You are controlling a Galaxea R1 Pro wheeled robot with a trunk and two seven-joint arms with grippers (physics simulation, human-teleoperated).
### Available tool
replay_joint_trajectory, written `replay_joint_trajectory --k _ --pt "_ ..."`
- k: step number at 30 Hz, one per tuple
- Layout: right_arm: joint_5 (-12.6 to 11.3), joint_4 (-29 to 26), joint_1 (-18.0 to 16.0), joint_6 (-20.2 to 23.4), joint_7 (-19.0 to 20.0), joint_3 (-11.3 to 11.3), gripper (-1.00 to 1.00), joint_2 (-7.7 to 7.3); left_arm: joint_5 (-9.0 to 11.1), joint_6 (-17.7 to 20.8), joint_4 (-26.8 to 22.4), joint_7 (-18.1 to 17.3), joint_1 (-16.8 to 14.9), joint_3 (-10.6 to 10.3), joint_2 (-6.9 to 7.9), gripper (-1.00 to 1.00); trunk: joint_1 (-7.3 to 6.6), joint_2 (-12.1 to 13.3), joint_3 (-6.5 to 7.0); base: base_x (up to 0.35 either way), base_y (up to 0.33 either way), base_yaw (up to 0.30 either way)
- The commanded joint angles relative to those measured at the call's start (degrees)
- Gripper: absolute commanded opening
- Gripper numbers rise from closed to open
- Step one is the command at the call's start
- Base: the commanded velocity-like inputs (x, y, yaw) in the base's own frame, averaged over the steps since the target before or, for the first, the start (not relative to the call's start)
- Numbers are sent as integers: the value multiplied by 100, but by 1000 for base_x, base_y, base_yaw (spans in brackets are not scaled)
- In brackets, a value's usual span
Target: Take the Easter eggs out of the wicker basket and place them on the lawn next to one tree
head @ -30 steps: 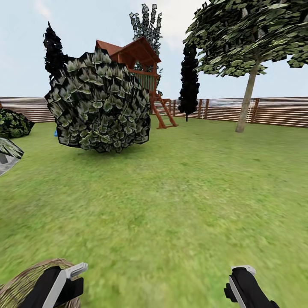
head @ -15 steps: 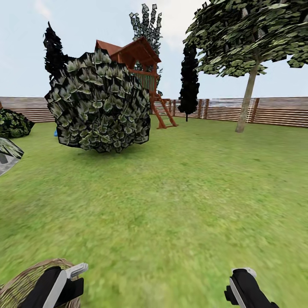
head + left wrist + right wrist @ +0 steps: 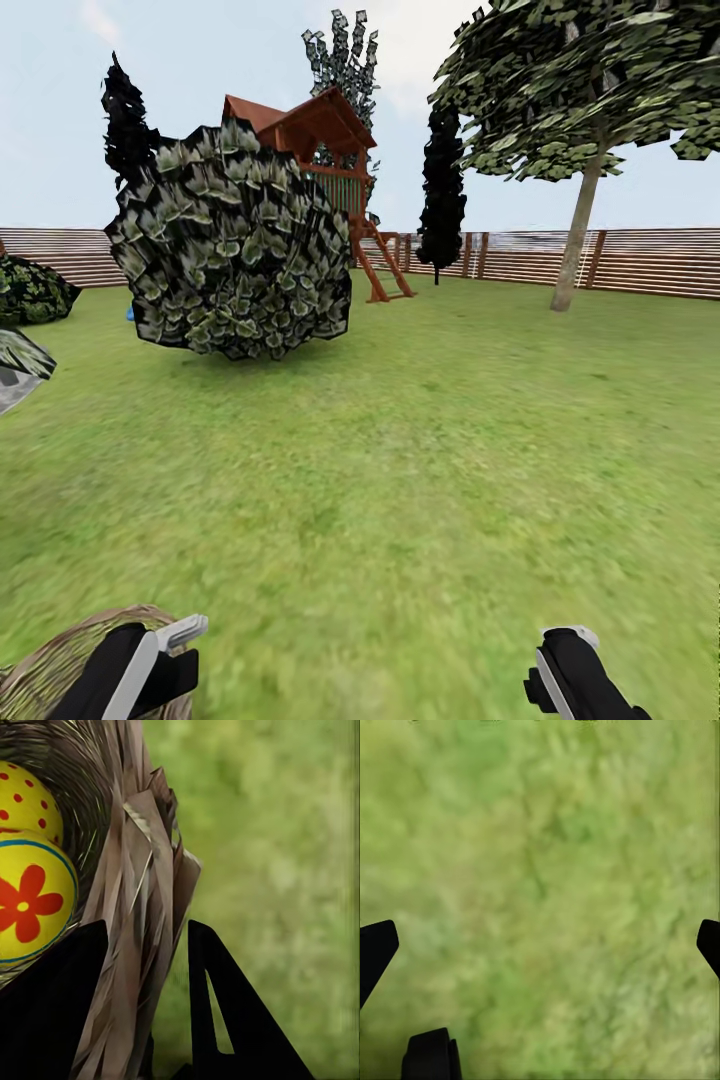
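Wicker basket (image 3: 142, 907) rim between left end effector (image 3: 146, 967) fingers

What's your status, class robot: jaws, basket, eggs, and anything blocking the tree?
Left gripper shut on wicker basket rim. Right gripper open, empty, over lawn. Two Easter eggs visible inside. Open grass to tree.

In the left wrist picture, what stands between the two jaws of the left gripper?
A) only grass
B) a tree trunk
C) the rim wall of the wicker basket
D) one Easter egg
C: the woven wall of the wicker basket runs between the jaws of the left gripper, with two Easter eggs inside the basket on one side and the lawn on the other.
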Motion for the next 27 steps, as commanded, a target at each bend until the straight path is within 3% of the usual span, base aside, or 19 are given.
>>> replay_joint_trajectory --k 1,7,15,19,21,27 --pt "14 -4 -3 24 5 1 100 0 28 26 -10 55 -3 23 1 -100 -23 38 12 0 -32 0" --pt "14 -4 -3 32 -1 0 100 0 29 25 -16 55 -1 33 -5 -100 -155 279 120 -93 -196 -2" --pt "5 -22 -3 32 -1 -19 100 -9 36 26 -19 55 -1 40 -4 -100 -331 600 264 -57 -232 -244" --pt "5 -22 -3 32 -1 -17 100 -9 164 34 -19 55 -3 35 -5 -100 -419 760 336 6 -17 -263" --pt "5 -22 -3 32 -1 -17 100 -9 264 36 -24 48 -3 13 -7 -100 -463 841 372 168 -144 -272" --pt "5 -33 -3 32 -1 -32 100 -16 291 28 -20 47 0 -3 -7 -100 -594 1081 479 242 -195 -259"
